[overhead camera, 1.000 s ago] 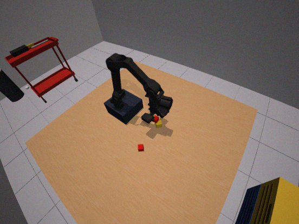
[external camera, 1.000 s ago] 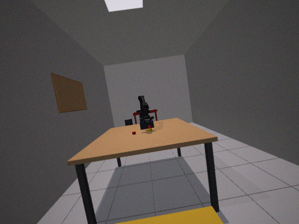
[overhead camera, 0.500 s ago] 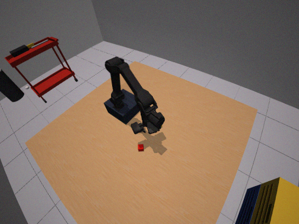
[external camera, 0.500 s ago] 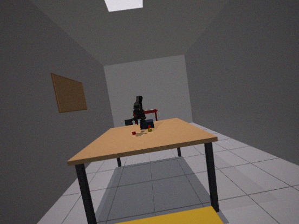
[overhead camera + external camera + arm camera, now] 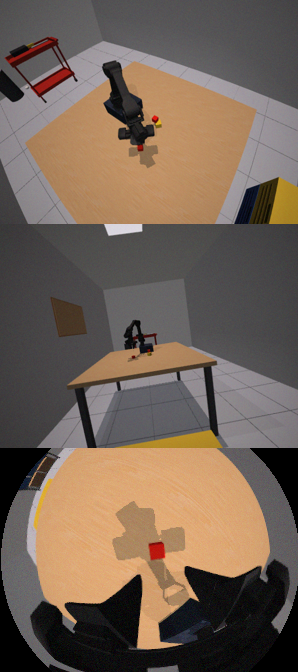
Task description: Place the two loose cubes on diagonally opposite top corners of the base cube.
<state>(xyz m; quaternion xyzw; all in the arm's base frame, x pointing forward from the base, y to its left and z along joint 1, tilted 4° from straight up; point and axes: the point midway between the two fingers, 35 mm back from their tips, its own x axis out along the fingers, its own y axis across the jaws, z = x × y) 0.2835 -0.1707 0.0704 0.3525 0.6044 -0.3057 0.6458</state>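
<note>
A: Start nearest the wrist camera: the jaws stand apart with nothing between them, hovering high over the bench (image 5: 205, 140). The gripper (image 5: 138, 139) hangs above the loose red cube (image 5: 156, 550), which lies on the wood just ahead of the dark fingertips.

B: And that cube sits right in the middle of the arm's shadow, so the line-up looks good from here.

A: Beyond the loose cube, toward the robot's pedestal (image 5: 113, 108), there's the yellow base cube (image 5: 158, 124) with the other red cube (image 5: 155, 118) perched on it. It seems to cap the base's far corner, though at this size I can't tell how level it sits.

B: So one up, one to go, I'd say. What could spoil it?

A: Coming down off-centre on the loose cube: one finger would nudge it before the other touches, and it would skid or twist on the bench. A crooked grip would carry over to the stack.

B: And at the stack?

A: Tight quarters. The second cube has to land beside the placed one with only a sliver between them. Drift too close and it knocks the first cube off its corner.
</note>
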